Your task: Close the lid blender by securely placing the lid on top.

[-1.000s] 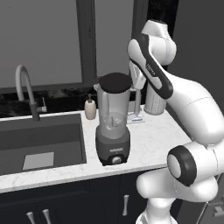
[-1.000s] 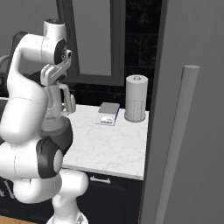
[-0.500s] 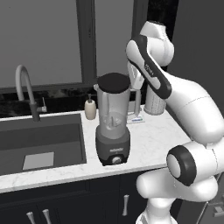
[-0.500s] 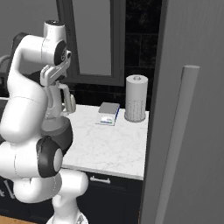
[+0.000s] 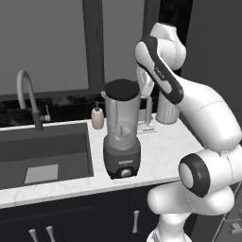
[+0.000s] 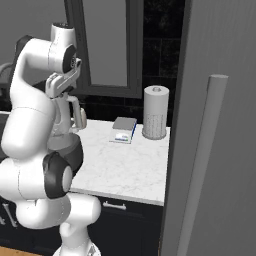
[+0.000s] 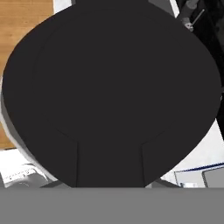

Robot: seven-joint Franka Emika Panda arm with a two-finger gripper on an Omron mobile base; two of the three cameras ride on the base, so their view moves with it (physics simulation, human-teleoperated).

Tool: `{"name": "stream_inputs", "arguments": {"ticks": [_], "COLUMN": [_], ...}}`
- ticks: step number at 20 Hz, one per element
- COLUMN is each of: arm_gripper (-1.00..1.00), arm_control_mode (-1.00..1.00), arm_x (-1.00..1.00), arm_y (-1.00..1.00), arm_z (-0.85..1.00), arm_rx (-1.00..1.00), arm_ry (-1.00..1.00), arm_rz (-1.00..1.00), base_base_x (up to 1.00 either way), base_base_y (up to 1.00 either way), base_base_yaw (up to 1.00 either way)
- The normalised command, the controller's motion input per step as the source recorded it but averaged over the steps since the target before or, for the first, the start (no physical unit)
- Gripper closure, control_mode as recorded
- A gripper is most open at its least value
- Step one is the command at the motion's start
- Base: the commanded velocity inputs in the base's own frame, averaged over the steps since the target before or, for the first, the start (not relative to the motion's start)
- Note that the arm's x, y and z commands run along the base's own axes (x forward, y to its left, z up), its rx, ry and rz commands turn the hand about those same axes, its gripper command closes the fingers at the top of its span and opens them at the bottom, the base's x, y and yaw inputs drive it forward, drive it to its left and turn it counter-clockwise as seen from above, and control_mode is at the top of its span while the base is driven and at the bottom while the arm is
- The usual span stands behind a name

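A: Position of the blender (image 5: 122, 137)?

B: It stands on the counter (image 5: 160, 146), near the front edge, just right of the sink (image 5: 42, 156). The base is dark grey with a front knob, and the clear jar is upright on it.

A: And the lid (image 5: 121, 88)?

B: It lies flat across the jar's rim, a black disc covering the mouth. In the hand view the lid (image 7: 109, 92) takes up nearly the whole field, with its tab pointing toward the bottom edge.

A: Gripper state?

B: Cannot tell. The hand hangs just behind and right of the jar top in the left base view; the fingers are hidden there, and no fingertips are discernible in the hand view. Contact with the lid cannot be judged.

A: Behind the blender?

B: A soap bottle (image 5: 97, 116) to its back left, beside the faucet (image 5: 27, 97). To its back right, a small scale (image 6: 123, 130) lies flat on the counter, then a paper towel roll (image 6: 155, 112) stands upright, farther right, near the wall.
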Motion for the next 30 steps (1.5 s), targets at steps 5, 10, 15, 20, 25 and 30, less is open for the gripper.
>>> {"name": "stream_inputs", "arguments": {"ticks": [5, 10, 15, 20, 25, 30], "arm_gripper": [1.00, 1.00, 1.00, 1.00, 1.00, 1.00], "arm_control_mode": [-1.00, -1.00, -1.00, -1.00, -1.00, -1.00], "arm_x": [0.00, 0.00, 0.00, 0.00, 0.00, 0.07], "arm_y": [0.01, 0.00, 0.00, 0.00, 0.00, 0.00], "arm_z": [-0.49, -0.54, -0.39, -0.14, -0.01, 0.00], "arm_rx": [-0.05, -0.02, -0.04, -0.11, -0.06, 0.00], "arm_ry": [0.21, 0.18, -0.01, -0.11, -0.11, 0.00], "arm_rz": [0.00, 0.02, 0.06, 0.03, 0.00, 0.00], "base_base_x": [0.00, 0.00, 0.00, 0.00, 0.00, 0.00], "base_base_y": [0.00, 0.00, 0.00, 0.00, 0.00, 0.00], "base_base_yaw": [0.00, 0.00, 0.00, 0.00, 0.00, 0.00]}}
